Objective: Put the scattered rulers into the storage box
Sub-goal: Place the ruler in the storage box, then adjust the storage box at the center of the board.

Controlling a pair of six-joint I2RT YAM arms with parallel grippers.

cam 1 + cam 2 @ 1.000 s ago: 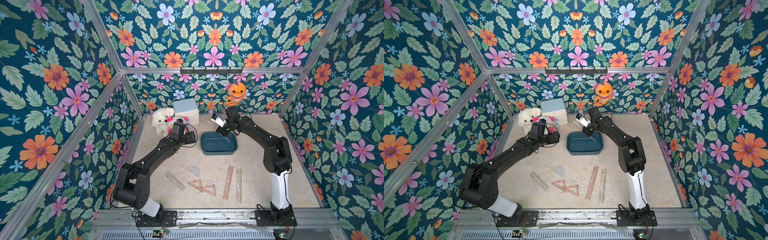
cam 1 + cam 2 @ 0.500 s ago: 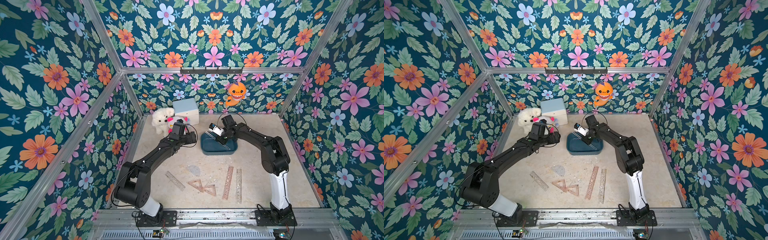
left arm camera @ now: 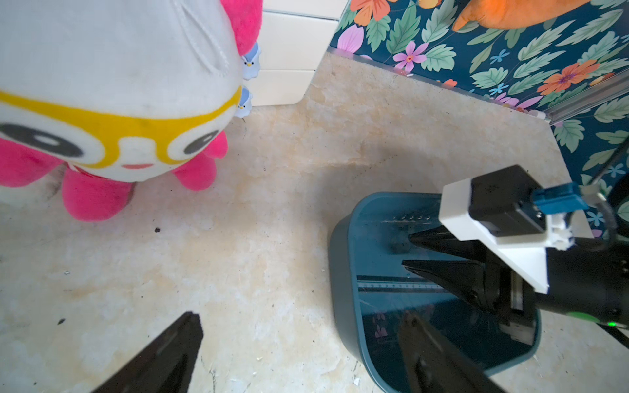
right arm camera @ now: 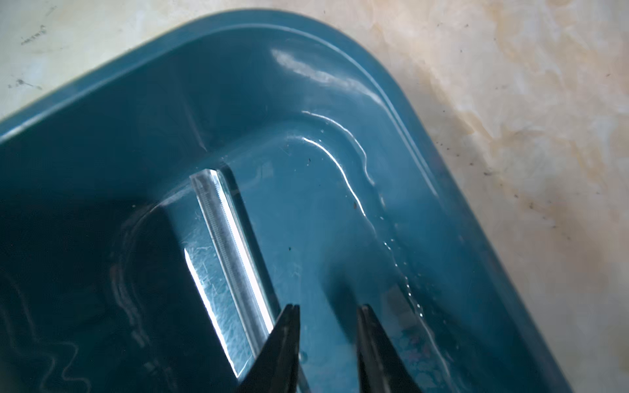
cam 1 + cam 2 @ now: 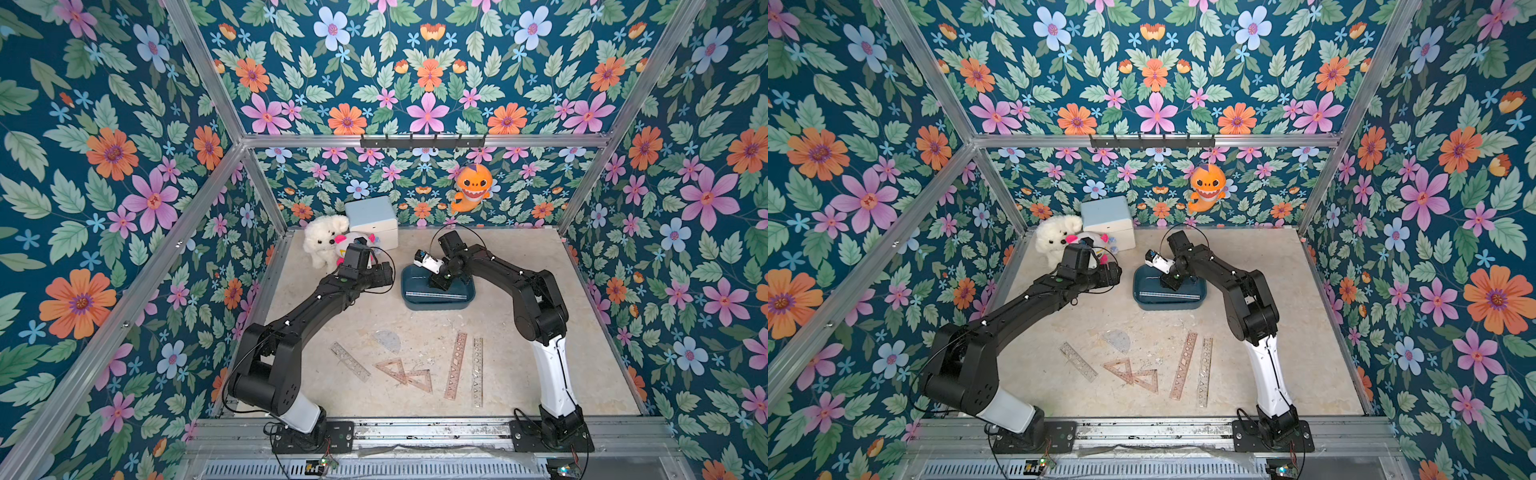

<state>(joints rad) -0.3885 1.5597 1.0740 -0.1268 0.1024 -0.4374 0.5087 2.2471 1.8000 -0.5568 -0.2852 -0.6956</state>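
1. Teal storage box (image 5: 436, 306) on the table (image 5: 519, 374), pink-and-white plush toy (image 3: 119, 85) near its left end, three rulers (image 5: 456, 365), two set squares and a protractor up front.
2. Clear ruler (image 5: 436, 296) lies flat inside, lengthwise along the near wall.
3. Right tool (image 4: 328, 308), pinching it overhead earlier, now slightly parted beside it; left tool (image 3: 301, 316) spread.

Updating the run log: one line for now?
right gripper: open, inside storage box | clear ruler: lying in box, ungripped | left gripper: open, empty, beside box | loose rulers: three on table
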